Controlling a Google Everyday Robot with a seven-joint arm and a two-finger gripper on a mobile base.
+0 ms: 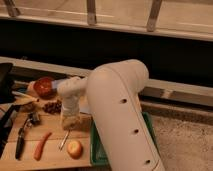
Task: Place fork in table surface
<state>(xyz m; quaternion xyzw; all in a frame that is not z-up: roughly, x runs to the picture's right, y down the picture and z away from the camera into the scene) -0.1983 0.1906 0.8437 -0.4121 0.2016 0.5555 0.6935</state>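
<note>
The fork (64, 140) is a slim silvery piece lying on the tan wooden table surface (55, 159), between the orange carrot (41, 146) and a round yellow-orange fruit (75, 148). My gripper (71, 123) hangs at the end of the big white arm (117, 105), just above and behind the fork's upper end. I cannot tell whether it touches the fork. The arm hides the table to the right.
A black-handled tool (20, 141) lies left of the carrot. A red bowl (44, 86) and a brown cluster (51, 106) sit at the back. A green tray (98, 150) lies to the right, mostly under the arm. A dark object (5, 82) stands at the far left.
</note>
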